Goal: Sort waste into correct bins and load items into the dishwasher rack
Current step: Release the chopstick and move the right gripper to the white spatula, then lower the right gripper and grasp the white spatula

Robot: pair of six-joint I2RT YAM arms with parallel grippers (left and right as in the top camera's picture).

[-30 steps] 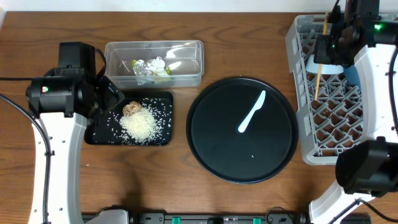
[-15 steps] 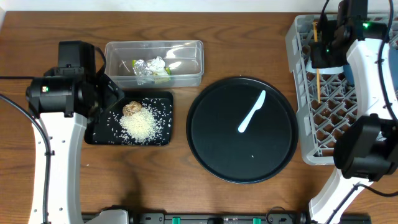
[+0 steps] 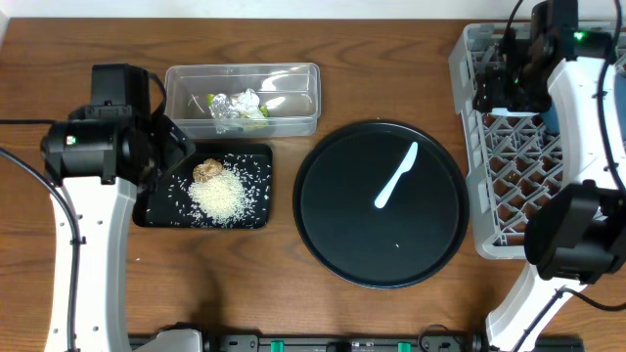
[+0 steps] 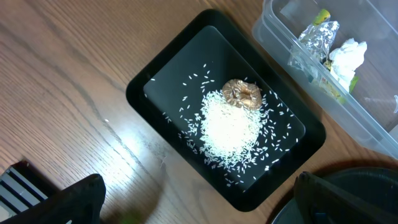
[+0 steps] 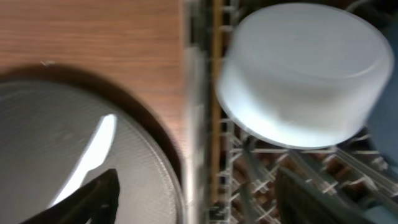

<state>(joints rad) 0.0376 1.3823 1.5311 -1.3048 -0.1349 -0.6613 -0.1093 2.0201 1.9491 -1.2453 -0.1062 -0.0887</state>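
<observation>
Brown table (image 3: 293,313) with dark wavy wood lines. Black tray (image 3: 149,213) dotted with white rice (image 3: 223,196), plus a brown lump (image 3: 206,172). Clear tub (image 3: 293,73) with a silver wad (image 3: 225,108) and yellow-green wrapper (image 3: 262,114). Big round black tray (image 3: 333,235), pale whitish knife (image 3: 396,176). Grey rack (image 3: 468,59) in a criss-cross grid. Pale white cup (image 5: 305,74).

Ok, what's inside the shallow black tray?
White rice, heaped centrally and scattered around, plus a small brown food lump at the heap's edge. The tray floor beneath the heap is hidden.
</observation>
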